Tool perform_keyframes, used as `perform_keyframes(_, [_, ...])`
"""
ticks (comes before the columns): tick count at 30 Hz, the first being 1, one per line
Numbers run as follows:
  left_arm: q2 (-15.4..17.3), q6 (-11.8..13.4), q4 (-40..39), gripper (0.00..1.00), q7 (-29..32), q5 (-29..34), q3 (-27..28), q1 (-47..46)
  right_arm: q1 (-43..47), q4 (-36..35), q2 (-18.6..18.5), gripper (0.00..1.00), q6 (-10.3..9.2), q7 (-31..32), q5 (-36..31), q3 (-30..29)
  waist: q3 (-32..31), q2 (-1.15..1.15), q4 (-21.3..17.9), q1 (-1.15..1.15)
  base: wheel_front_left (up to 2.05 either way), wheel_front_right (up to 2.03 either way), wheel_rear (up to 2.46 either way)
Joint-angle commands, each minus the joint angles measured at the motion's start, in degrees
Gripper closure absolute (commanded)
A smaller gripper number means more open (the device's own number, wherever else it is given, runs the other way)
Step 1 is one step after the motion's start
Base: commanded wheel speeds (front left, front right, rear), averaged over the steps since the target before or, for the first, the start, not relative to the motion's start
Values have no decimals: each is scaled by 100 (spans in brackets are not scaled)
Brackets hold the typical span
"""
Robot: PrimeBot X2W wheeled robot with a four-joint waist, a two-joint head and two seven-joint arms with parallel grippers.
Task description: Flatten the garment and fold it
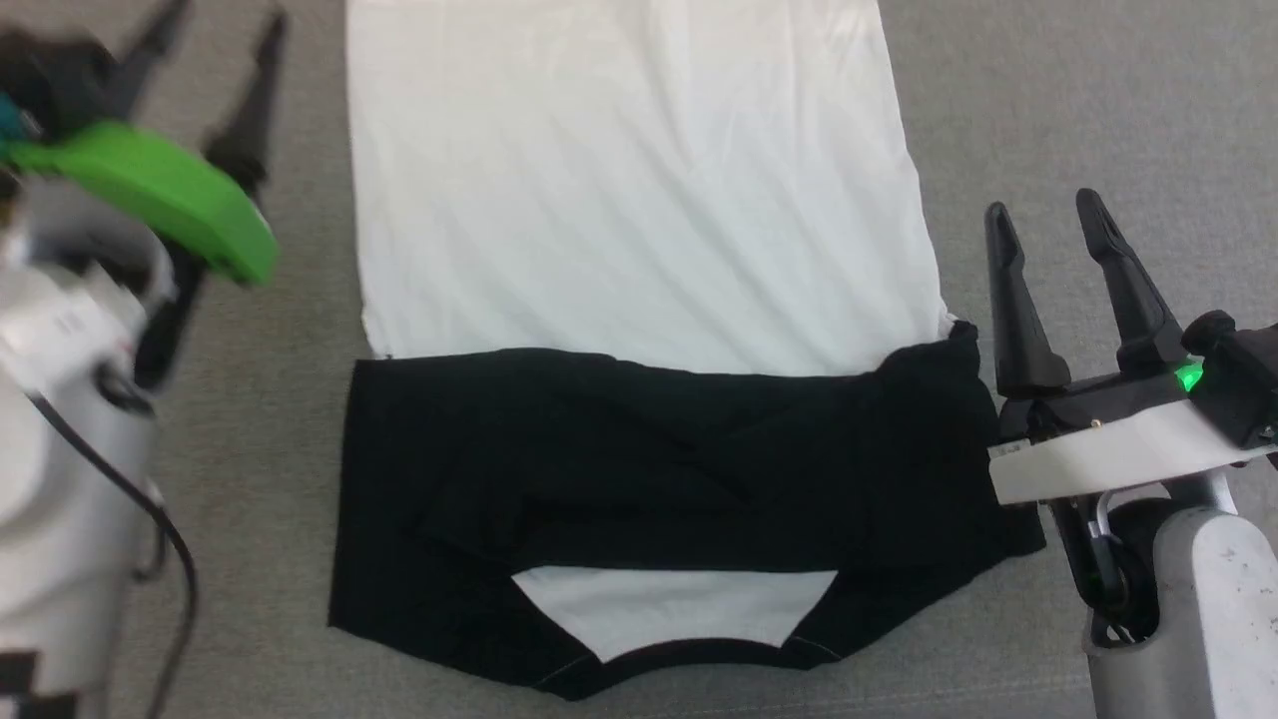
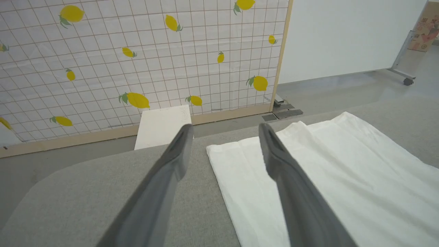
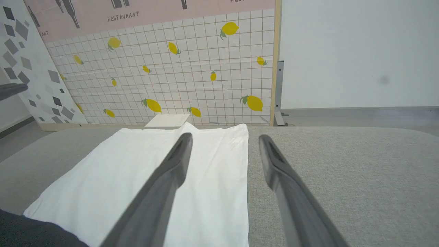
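The grey counter carries the garment in the centre: white body flat toward 12 o'clock, black sleeves laid across toward 6 o'clock. The left end effector at 10 o'clock and the right end effector at 3 o'clock have their fingers apart and hold nothing.

A grey fabric-covered surface with a rounded corner stands on a smooth grey floor. Behind it a wood-framed panel shows a white grid scattered with yellow lemons, a pink band above it reading "RESTAURANT". A white slab rests at its foot. To one side is a plain white wall, with a castored metal leg and a cardboard box by it.
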Motion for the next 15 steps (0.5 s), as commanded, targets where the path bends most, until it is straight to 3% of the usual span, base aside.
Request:
perform_keyframes(1, [145, -38, 28, 0, 252, -121, 0, -325, -82, -17, 17, 0, -8, -88, 56, -10, 742, 0, -534, 0, 0, 0, 0])
perform_keyframes(8, [715, 102, 325, 0, 2177, -297, 33, -1818, -261, 44, 26, 0, -8, -440, 492, 122, 1507, 0, -1002, 0, 0, 0, 0])
perform_keyframes(9, [872, 272, 384, 0, 2898, -339, 65, -2259, -331, 99, 27, 0, -8, -576, 609, 223, 1740, 0, -1191, 0, 0, 0, 0])
perform_keyframes(15, [986, 710, 300, 0, 3997, -494, 169, -2739, -423, 197, 27, 0, -8, -799, 814, 384, 2095, 0, -1477, 0, 0, 0, 0])
